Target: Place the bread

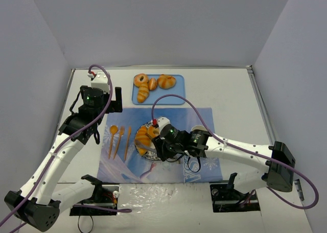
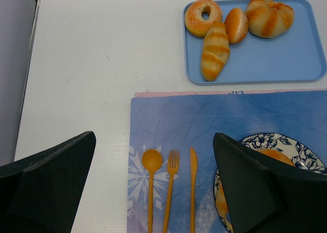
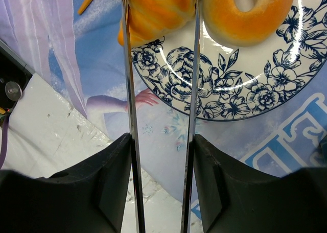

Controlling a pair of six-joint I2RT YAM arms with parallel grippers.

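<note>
A blue-flowered plate (image 3: pixel 219 85) lies on the blue placemat (image 1: pixel 204 115). On it sit a ring-shaped bread (image 3: pixel 245 13) and an orange roll (image 3: pixel 158 8). My right gripper (image 3: pixel 162 141) is shut on metal tongs (image 3: pixel 130 90), whose two blades flank that roll over the plate's edge. From above, the right gripper (image 1: pixel 164 141) hovers at the plate (image 1: pixel 140 151). More bread lies on the blue tray (image 2: pixel 286 54): a sugared donut (image 2: pixel 203 17), a long roll (image 2: pixel 214 51), a small bun (image 2: pixel 236 25) and a twisted bun (image 2: pixel 269 16). My left gripper (image 2: pixel 153 192) is open and empty above the cutlery.
An orange spoon (image 2: pixel 151 164), fork (image 2: pixel 172 166) and knife (image 2: pixel 193 171) lie side by side on the placemat, left of the plate. White walls close in the table on three sides. Both arm bases stand at the near edge.
</note>
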